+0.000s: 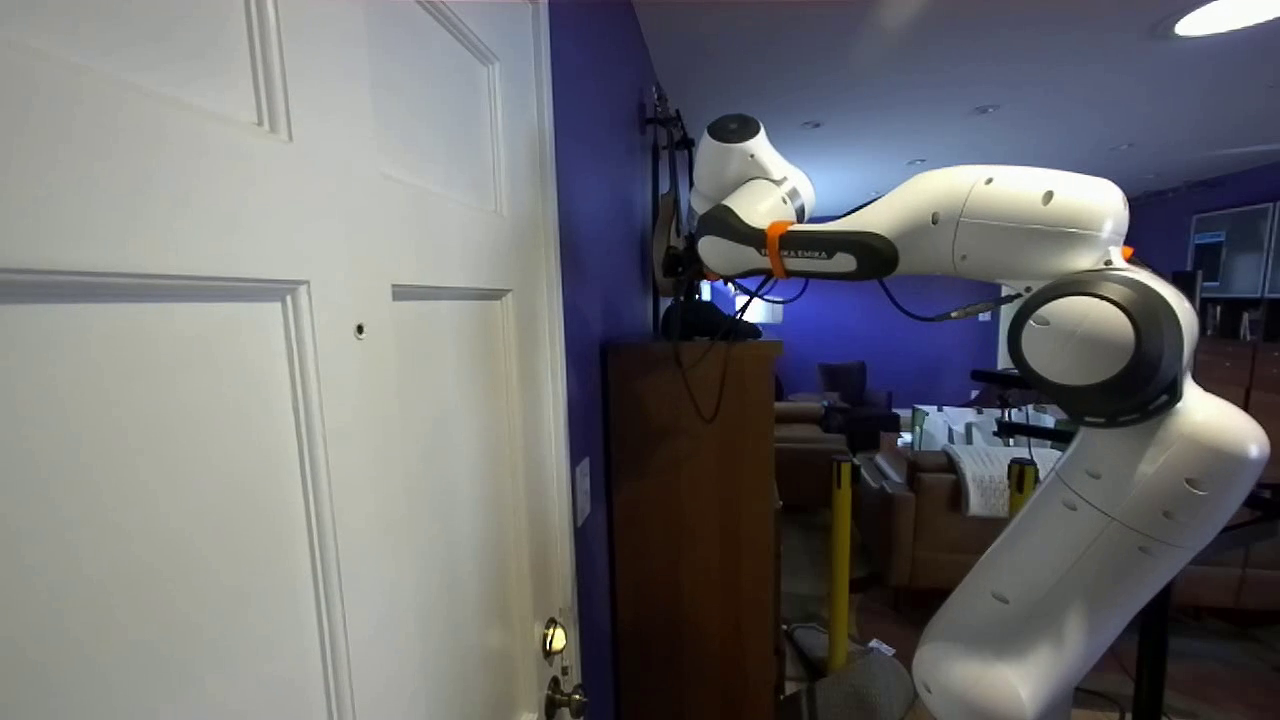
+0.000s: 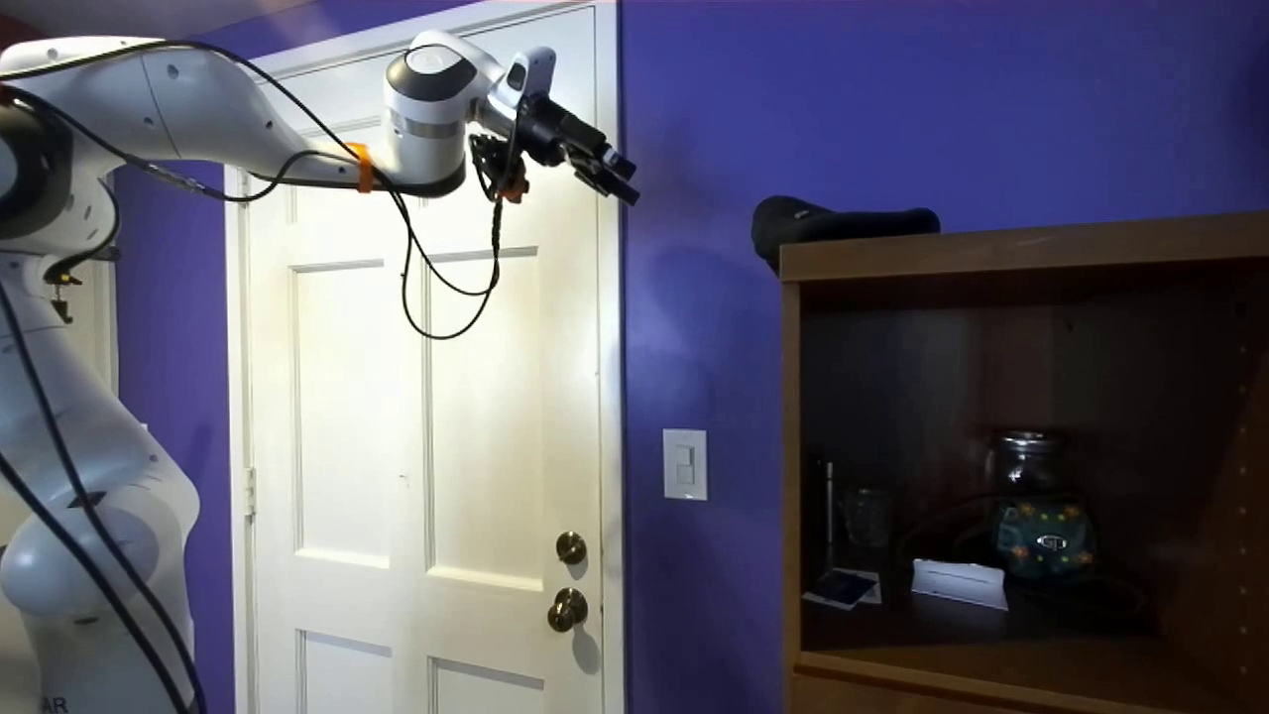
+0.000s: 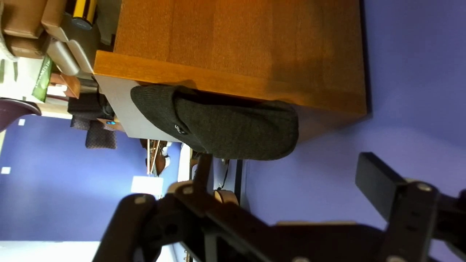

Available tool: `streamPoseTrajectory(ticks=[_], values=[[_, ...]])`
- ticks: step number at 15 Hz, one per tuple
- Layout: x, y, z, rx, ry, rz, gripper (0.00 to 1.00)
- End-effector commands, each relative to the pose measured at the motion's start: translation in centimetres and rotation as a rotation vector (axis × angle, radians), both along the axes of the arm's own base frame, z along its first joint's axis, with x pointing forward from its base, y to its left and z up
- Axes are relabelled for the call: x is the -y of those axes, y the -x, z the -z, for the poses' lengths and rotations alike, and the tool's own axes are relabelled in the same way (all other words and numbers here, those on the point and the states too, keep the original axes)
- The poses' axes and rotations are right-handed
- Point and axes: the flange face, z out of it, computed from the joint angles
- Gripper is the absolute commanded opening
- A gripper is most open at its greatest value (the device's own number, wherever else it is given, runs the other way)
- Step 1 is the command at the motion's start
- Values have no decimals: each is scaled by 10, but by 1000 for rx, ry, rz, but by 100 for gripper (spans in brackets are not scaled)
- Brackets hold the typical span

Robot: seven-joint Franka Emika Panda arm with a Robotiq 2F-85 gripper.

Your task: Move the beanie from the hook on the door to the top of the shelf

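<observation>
The beanie [image 3: 236, 127] is blackish; the shelf [image 3: 236, 36], brown; the door [image 2: 408, 397], white; wall [image 2: 942, 109], purple.

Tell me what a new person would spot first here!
Probably the white Franka arm, stretched in front of the white panelled door in an exterior view, its jaws open. Next, the dark beanie on top of the brown wooden cabinet, one end drooping over its edge. The bright purple wall beside the door might pop out too.

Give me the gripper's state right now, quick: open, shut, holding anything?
Gripper: open, holding nothing; the beanie lies on top of the shelf.
</observation>
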Motion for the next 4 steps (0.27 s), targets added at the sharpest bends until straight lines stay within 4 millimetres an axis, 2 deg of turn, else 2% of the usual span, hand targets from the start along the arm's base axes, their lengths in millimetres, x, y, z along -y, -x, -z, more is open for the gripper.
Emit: streamPoseTrajectory(ticks=[1,4], values=[[0,-1,-1,-1,-1,0,100],[3,-2,1,-4,-4,3,100]])
